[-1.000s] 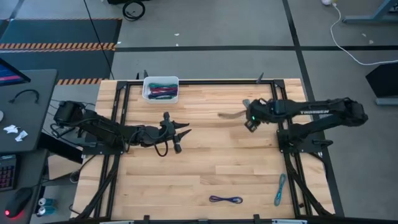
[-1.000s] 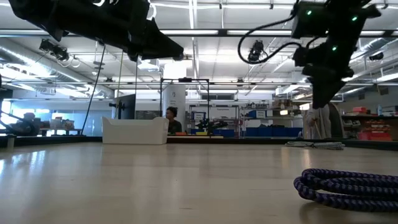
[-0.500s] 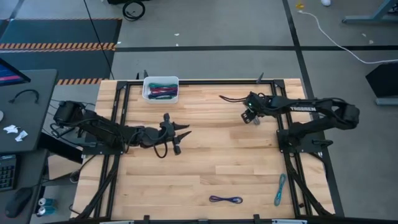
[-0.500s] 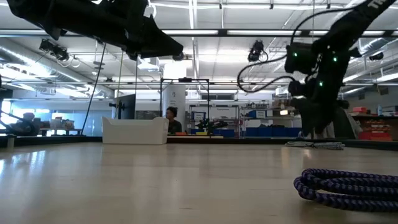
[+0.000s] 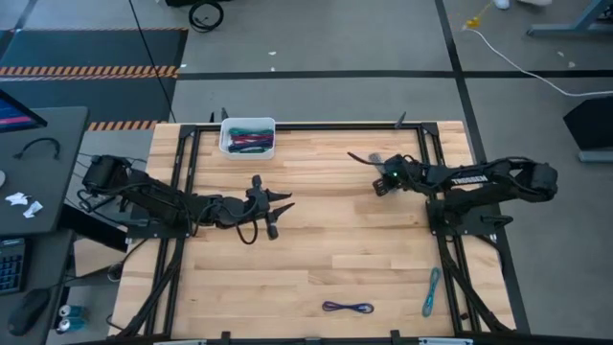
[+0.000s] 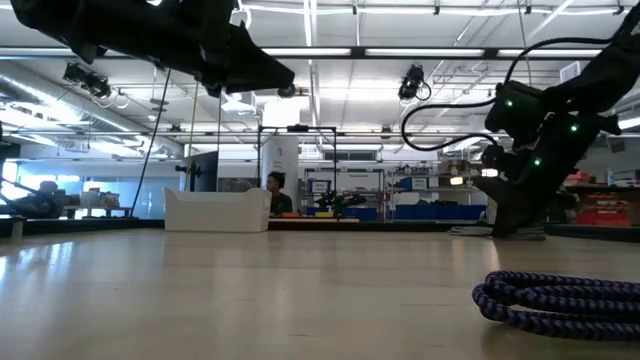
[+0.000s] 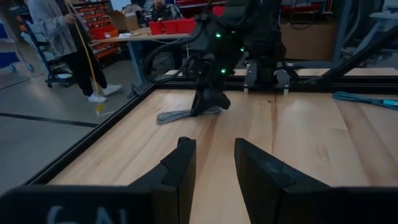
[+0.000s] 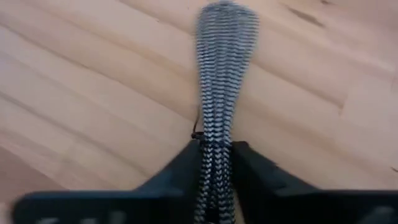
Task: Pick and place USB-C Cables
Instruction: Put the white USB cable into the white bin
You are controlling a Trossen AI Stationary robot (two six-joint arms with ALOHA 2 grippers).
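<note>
A grey braided USB-C cable (image 8: 225, 68) lies on the wooden table (image 5: 316, 259) at the far right, and my right gripper (image 5: 381, 183) is down on it, closing near its middle. Across the table, the left wrist view shows the same cable (image 7: 179, 115) under that gripper (image 7: 208, 106). My left gripper (image 7: 213, 149) hovers open above the table's middle left (image 5: 283, 202), with nothing between its fingers. Near the front edge lie a purple cable (image 5: 347, 307) and a teal cable (image 5: 432, 292). My right gripper pinches the grey cable bundle near its middle (image 8: 215, 163) between its two fingers. The fingers slant down from the table's right side. The cable runs straight out ahead of the fingers, and its looped free end (image 8: 227, 25) lies flat on the wood.
A white bin (image 5: 248, 136) holding several coloured cables stands at the far left of the table. A black frame (image 5: 316, 126) runs along the table's edges. In the low view the purple cable (image 6: 560, 300) lies close to the camera. People stand in the room beyond.
My right gripper has come down from well above the table to the wood at the far right and now slants more. It now stands on the grey cable. The cable has stayed on the table.
</note>
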